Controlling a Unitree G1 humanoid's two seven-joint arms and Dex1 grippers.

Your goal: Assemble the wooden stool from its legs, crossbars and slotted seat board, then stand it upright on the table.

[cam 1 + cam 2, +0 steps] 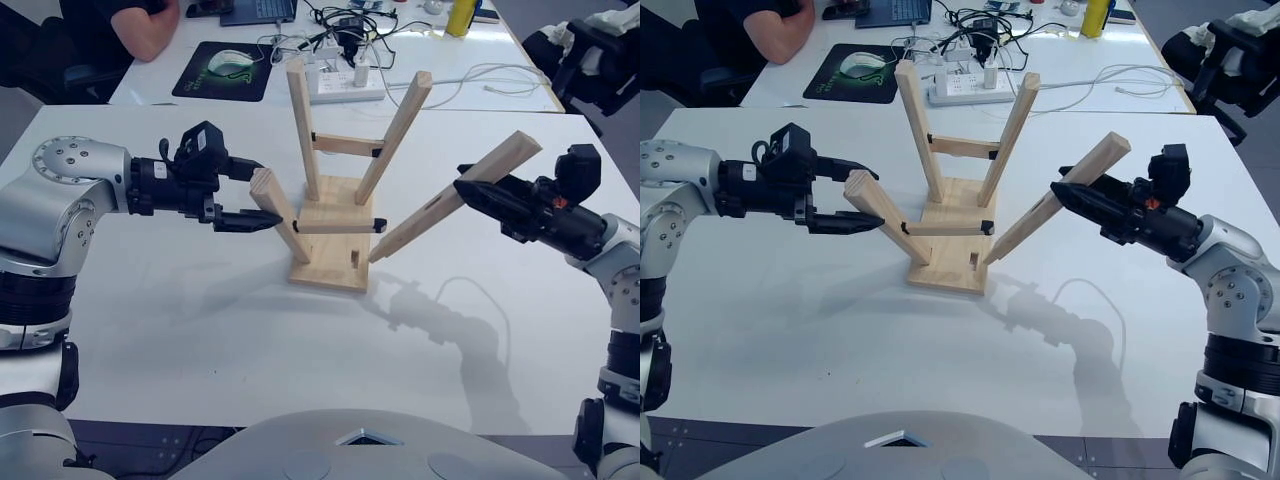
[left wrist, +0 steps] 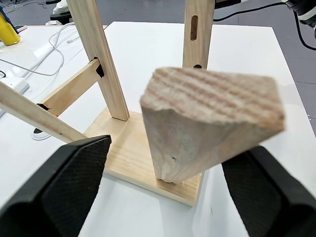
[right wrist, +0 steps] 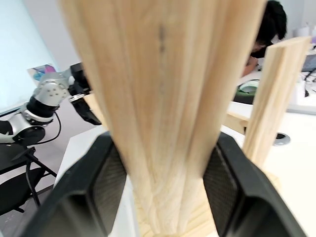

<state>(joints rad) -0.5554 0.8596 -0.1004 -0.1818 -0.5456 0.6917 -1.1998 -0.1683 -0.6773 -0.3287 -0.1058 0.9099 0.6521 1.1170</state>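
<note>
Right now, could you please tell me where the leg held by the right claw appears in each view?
Left eye: leg slants right of centre, from the seat board up to the right claw.
Right eye: leg, same slant, right of centre.
Left wrist: leg beyond the near leg, slot showing.
Right wrist: leg close up, in the claw's grip.
Shared landmark: the seat board at its foot.
</note>
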